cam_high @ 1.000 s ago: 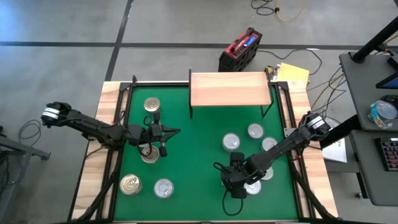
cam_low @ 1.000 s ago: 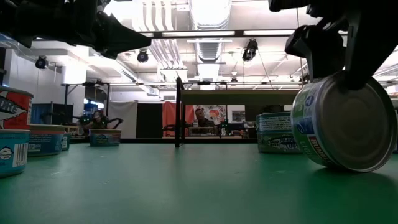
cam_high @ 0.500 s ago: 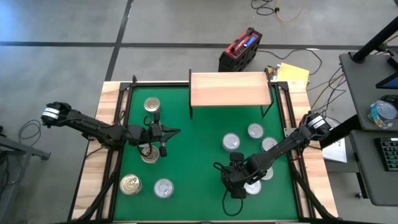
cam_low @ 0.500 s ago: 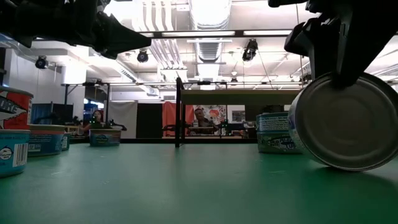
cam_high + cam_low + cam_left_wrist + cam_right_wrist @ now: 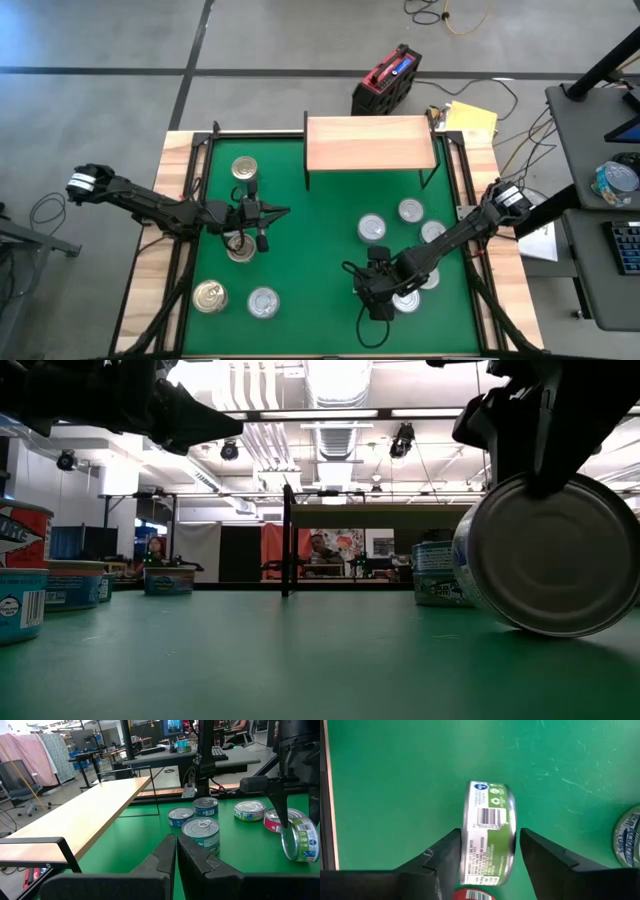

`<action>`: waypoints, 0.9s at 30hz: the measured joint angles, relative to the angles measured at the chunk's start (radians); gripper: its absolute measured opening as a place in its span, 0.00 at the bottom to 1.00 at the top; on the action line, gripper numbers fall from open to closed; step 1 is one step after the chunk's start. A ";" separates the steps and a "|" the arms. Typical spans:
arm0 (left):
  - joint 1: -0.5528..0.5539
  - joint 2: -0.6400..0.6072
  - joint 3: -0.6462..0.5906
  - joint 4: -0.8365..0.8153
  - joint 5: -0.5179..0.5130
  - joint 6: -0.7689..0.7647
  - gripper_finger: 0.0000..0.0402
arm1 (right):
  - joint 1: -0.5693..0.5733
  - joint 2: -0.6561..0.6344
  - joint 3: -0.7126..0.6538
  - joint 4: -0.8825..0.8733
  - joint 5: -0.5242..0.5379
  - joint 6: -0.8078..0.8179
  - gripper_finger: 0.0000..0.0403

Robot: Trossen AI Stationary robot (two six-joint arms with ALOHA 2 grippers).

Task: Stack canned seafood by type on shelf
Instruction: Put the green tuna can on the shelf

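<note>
Several round cans stand on the green mat [image 5: 320, 250]. The light-wood shelf [image 5: 370, 143] stands at the mat's far edge with nothing on it. At the near right, my right gripper [image 5: 489, 852] points steeply down, shut on a green-labelled can [image 5: 489, 825] that stands on its rim [image 5: 545, 560]. My left gripper [image 5: 280, 212] is shut and level over the mat's left half, holding nothing, with a can [image 5: 240, 246] beneath its arm. Its joined fingers [image 5: 176, 851] point toward a can [image 5: 201, 832]. My right gripper has the can between its two fingers, one finger on each flat end [image 5: 466, 845], from above and slanting down. The labelled side wall [image 5: 487, 835] faces up between the fingers. The can stands on edge, its rim [image 5: 540, 630] on the mat.
Gold-topped cans [image 5: 244, 168] [image 5: 210, 295] and a silver one [image 5: 263, 302] stand on the left. More cans [image 5: 372, 228] [image 5: 410, 210] [image 5: 433, 232] stand on the right, two of them by my right gripper. The mat's middle is bare.
The can in my right gripper has turned a little about its rim on the mat, so its flat end now faces the near edge more squarely. It has also shifted slightly toward the table's left. My left gripper has kept still.
</note>
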 joint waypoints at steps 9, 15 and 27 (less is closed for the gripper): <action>0.000 0.000 0.000 0.000 0.000 0.000 0.00 | 0.000 0.000 -0.015 0.013 0.000 0.026 0.53; 0.000 0.000 0.000 0.000 0.000 0.000 0.00 | 0.000 0.000 -0.020 0.016 0.001 0.025 0.54; 0.000 0.000 0.000 0.000 0.000 0.000 0.00 | 0.000 0.000 -0.027 0.039 0.002 0.015 0.52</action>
